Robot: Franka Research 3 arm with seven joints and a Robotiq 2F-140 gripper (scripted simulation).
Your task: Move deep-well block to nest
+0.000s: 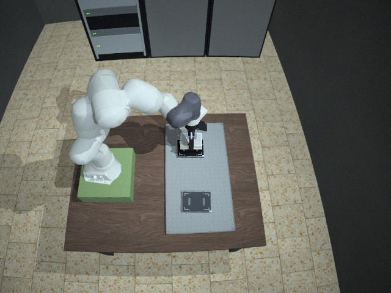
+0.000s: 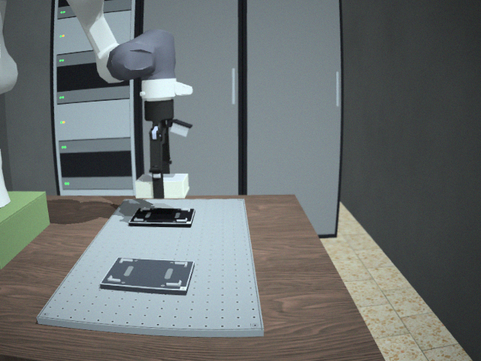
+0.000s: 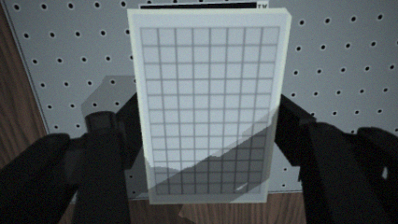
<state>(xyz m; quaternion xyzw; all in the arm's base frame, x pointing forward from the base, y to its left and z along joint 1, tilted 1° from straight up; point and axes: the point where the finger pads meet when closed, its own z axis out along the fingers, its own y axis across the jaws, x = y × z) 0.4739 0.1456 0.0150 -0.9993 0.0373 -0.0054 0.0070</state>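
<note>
My gripper is shut on the white deep-well block across its short width and holds it level in the air, well above nest N1. In the wrist view the block fills the middle, its well grid facing me, with my black fingers pressed on its left and right long sides. Nest N1, a dark plate with white locators, lies empty under the block. Nest N2 lies empty nearer the front of the grey perforated baseplate; it also shows in the exterior view. I cannot make out the block's cut-off corner.
The arm's base stands on a green pedestal at the table's left. Grey cabinets and an instrument rack stand behind the brown table. The baseplate's edge and bare wood show under the block in the wrist view.
</note>
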